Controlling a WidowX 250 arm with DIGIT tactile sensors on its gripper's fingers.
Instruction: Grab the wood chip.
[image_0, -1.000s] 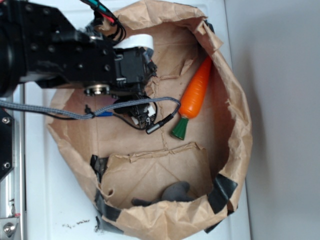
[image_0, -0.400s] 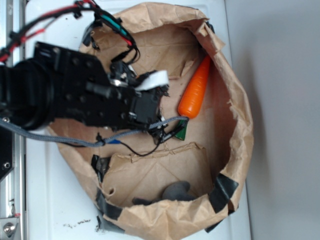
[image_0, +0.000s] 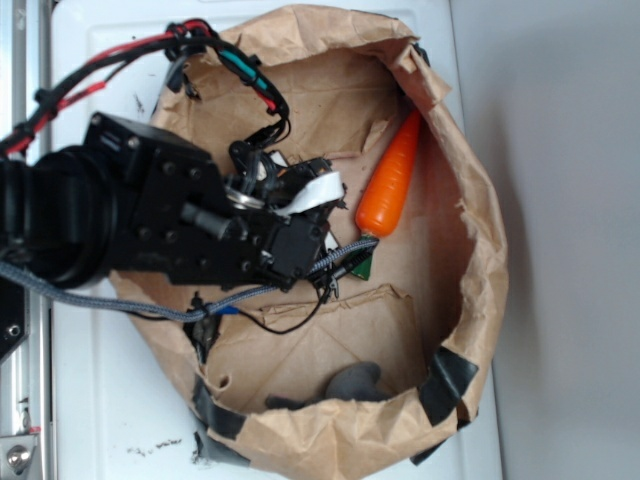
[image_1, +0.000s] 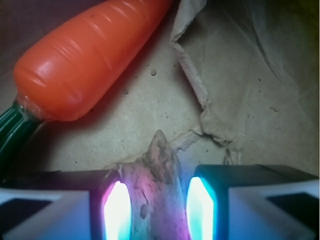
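Lying between pincer (image_1: 159, 207) pads: wood chip (image_1: 156, 190)

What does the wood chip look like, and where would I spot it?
Look inside the brown paper bag, beside the orange carrot. The wood chip lies between the two fingers of the pincer. It is a small, rough, brownish sliver with a ragged pointed end, unlike the smooth, bright carrot.

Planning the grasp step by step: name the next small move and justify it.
Probably close the gripper now. In the wrist view the wood chip already lies between the two glowing fingers, with a slim gap on each side, and the carrot lies clear of them to the upper left.
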